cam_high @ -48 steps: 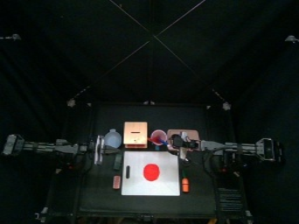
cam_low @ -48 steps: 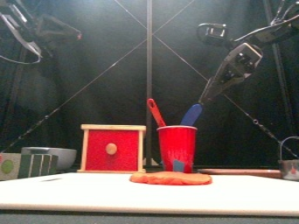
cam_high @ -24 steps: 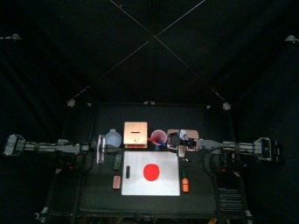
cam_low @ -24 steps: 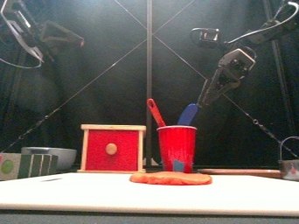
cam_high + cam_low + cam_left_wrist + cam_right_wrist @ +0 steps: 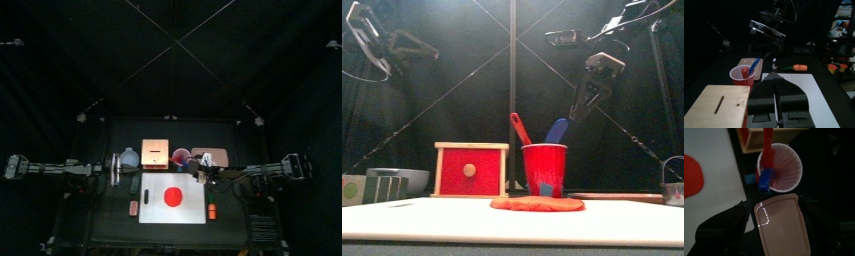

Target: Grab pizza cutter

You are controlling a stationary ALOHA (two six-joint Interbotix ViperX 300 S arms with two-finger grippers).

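A red cup [image 5: 545, 168] stands at the table's middle with a blue handle [image 5: 556, 131] and a red handle [image 5: 519, 127] sticking out. The tools' heads are hidden in the cup, so I cannot tell which is the pizza cutter. My right gripper [image 5: 573, 115] hangs just above and right of the blue handle, apart from it. In the right wrist view [image 5: 777, 208] its jaws stand open and empty, with the cup [image 5: 781, 168] beyond them. My left gripper [image 5: 777, 97] is shut and empty, at the table's left [image 5: 118, 168].
A wooden box with a red front [image 5: 470, 170] stands left of the cup. A flat red disc [image 5: 537, 204] lies on the white board [image 5: 173, 218] in front. A pink tray [image 5: 783, 230] lies under the right gripper. A grey container [image 5: 396, 182] is far left.
My right gripper has swung a little to the left and stands steeper above the cup. The blue handle has tipped slightly to the left. The left arm is moving slowly.
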